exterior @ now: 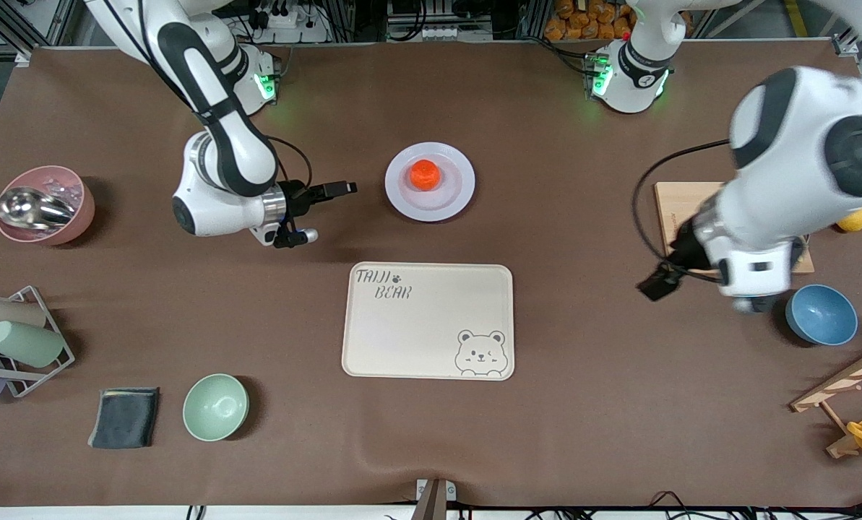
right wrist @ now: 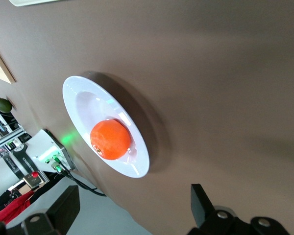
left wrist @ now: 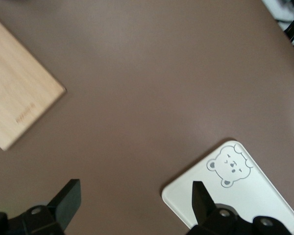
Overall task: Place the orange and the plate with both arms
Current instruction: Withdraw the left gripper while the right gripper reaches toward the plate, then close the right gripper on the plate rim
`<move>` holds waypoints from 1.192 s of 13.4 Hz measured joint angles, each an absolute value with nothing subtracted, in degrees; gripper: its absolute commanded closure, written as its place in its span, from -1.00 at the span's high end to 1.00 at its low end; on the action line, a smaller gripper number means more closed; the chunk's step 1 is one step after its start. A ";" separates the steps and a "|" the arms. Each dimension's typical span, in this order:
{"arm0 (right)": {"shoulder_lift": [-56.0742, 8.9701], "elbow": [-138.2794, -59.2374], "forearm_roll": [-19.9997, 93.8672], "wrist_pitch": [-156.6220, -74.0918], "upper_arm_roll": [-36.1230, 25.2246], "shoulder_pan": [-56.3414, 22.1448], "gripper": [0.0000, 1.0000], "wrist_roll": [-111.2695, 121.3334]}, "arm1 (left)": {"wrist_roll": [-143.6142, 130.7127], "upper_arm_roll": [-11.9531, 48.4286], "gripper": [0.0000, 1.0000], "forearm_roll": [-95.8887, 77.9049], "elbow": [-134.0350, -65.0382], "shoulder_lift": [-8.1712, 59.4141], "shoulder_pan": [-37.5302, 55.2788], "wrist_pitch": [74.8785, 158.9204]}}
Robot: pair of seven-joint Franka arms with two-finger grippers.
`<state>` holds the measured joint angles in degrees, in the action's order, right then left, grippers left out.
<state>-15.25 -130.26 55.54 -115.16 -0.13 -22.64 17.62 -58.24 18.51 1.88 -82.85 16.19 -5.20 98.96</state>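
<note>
1. Your orange [exterior: 425,174] sits in the middle of the plate [exterior: 402,198], at 12 o'clock from the bear-print tray [exterior: 373,347]. It looks light and rollable, so pinch it across its middle.
2. The plate looks stiff and slick; grip its wide rim.
3. Your right gripper [exterior: 338,189] hangs beside the plate, at its 9 o'clock, fingers spread wide, empty.
4. Your left gripper [exterior: 657,283] hovers at the tray's 3 o'clock, equally wide, empty.
</note>
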 measured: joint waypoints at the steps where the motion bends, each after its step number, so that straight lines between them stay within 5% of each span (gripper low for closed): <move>1: -15.31 -130.64 56.03 -116.21 -0.13 -23.61 1.00 17.61 | -53.13 18.36 1.00 1.89 -82.75 15.37 -7.41 98.86; 5: -15.93 -132.13 59.61 -118.41 -0.15 -26.95 1.00 17.60 | -37.34 16.81 1.00 1.89 -82.73 13.28 -10.44 97.21; 10: -17.52 -132.65 63.79 -121.91 -0.15 -31.29 1.00 17.58 | -17.26 5.57 1.00 1.89 -82.68 8.51 -3.66 92.29; 16: -19.15 -132.74 66.36 -124.55 -0.16 -33.66 1.00 17.66 | -15.18 5.42 1.00 1.89 -82.86 7.35 -2.73 90.82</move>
